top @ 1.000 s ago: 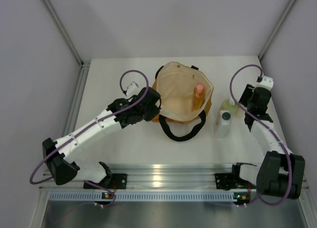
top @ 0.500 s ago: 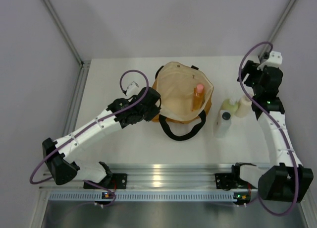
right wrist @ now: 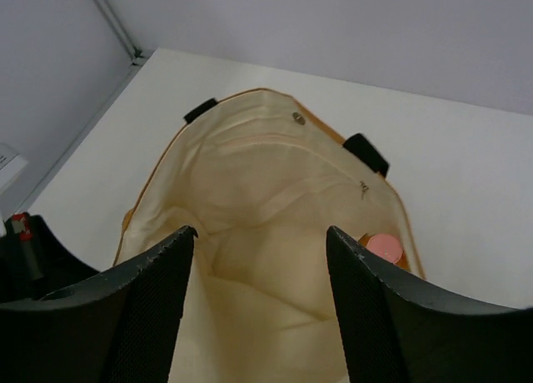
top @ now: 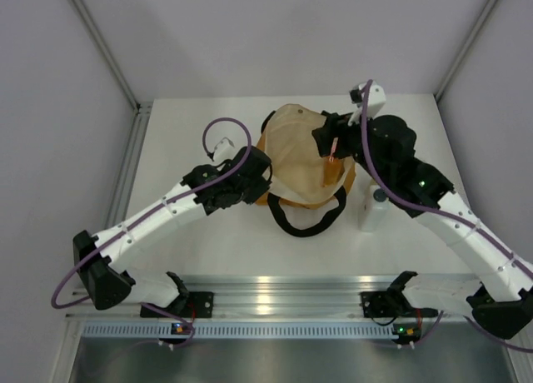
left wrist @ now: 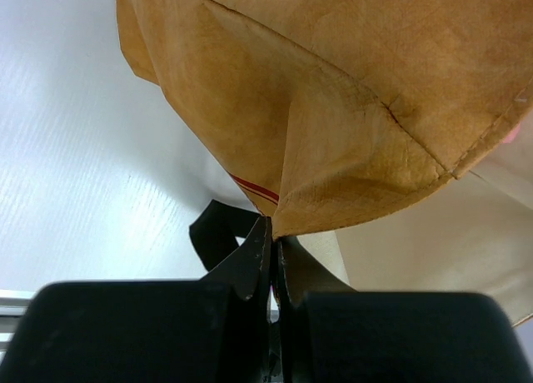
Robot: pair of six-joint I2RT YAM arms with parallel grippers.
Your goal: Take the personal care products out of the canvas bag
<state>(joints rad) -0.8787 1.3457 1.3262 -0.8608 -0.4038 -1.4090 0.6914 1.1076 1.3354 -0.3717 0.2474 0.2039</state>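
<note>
The canvas bag point(top: 296, 154) lies open in the middle of the table, cream lining up. My left gripper point(top: 265, 181) is shut on its left edge; the left wrist view shows the jaws point(left wrist: 273, 233) pinching a tan fold of the bag point(left wrist: 350, 108). My right gripper point(top: 327, 136) is open, hovering over the bag's mouth. The orange bottle with pink cap point(top: 333, 171) lies inside at the bag's right side; its cap point(right wrist: 385, 247) shows beside my right finger above the lining point(right wrist: 275, 191). The white bottle with dark cap point(top: 374, 210) stands right of the bag. The other two bottles are hidden.
The bag's black loop handle point(top: 304, 221) lies on the table in front of the bag and also shows in the left wrist view point(left wrist: 216, 229). The right arm point(top: 425, 187) crosses over the table right of the bag. Walls close in the table at the back and sides.
My right arm has swung from the table's right side leftward, and its open gripper now hangs over the bag's mouth, while the arm covers two bottles. The left arm has not moved.
</note>
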